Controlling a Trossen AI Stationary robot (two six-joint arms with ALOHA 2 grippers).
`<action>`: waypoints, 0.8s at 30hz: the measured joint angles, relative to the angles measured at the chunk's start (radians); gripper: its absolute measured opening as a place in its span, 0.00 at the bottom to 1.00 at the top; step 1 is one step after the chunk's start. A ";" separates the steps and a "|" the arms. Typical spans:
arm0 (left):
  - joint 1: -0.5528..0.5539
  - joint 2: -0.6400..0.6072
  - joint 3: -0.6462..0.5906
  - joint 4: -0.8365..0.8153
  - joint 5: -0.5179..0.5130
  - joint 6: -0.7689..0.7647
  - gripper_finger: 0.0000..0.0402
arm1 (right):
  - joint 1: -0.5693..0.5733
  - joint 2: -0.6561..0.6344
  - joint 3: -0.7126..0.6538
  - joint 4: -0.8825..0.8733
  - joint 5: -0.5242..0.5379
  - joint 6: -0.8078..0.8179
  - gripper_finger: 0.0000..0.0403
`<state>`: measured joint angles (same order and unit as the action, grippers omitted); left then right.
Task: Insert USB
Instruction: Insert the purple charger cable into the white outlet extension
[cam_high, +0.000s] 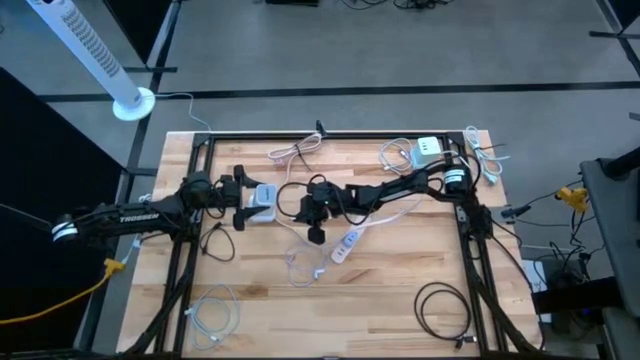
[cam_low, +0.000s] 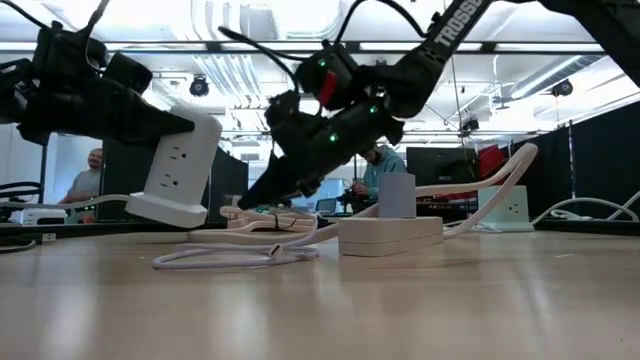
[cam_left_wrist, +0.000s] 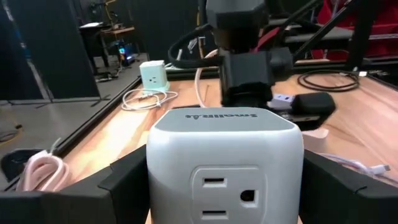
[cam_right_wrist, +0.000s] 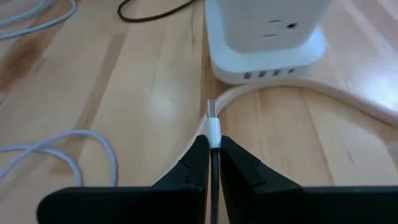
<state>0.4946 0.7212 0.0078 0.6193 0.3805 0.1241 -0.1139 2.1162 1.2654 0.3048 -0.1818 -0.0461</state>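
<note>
Two arms meet mid-worktop (cam_high: 400, 300). The left gripper (cam_high: 244, 203) holds one white power cube (cam_low: 182, 170) in wide-set jaws, tilted, lifted off the wood. Just right of it, the right gripper (cam_right_wrist: 212, 163) pinches one white USB plug (cam_right_wrist: 212, 123), tip near the cube's ports. Several loose cables lie around.

lab: ceiling ducts (cam_low: 240, 75), monitors (cam_low: 440, 165), framed workbench (cam_high: 380, 290).

power cube (cam_high: 262, 197) in left hand (cam_high: 243, 201), USB plug (cam_right_wrist: 212, 118) just beside it

Left claw (cam_high: 243, 200) grips white power cube (cam_high: 262, 196) beside right claw (cam_high: 318, 207)
</note>
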 joint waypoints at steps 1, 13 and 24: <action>0.001 0.000 0.000 -0.001 -0.009 0.003 0.74 | 0.000 0.000 0.003 -0.005 0.000 0.002 0.03; 0.005 -0.005 0.000 0.028 -0.033 -0.025 0.74 | -0.001 0.025 0.068 0.004 0.036 -0.006 0.03; 0.005 -0.006 0.003 -0.072 -0.053 0.010 0.74 | -0.005 0.080 0.107 -0.001 0.052 -0.016 0.03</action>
<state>0.4993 0.7147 0.0111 0.5470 0.3271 0.1341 -0.1188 2.1962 1.3720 0.3042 -0.1303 -0.0619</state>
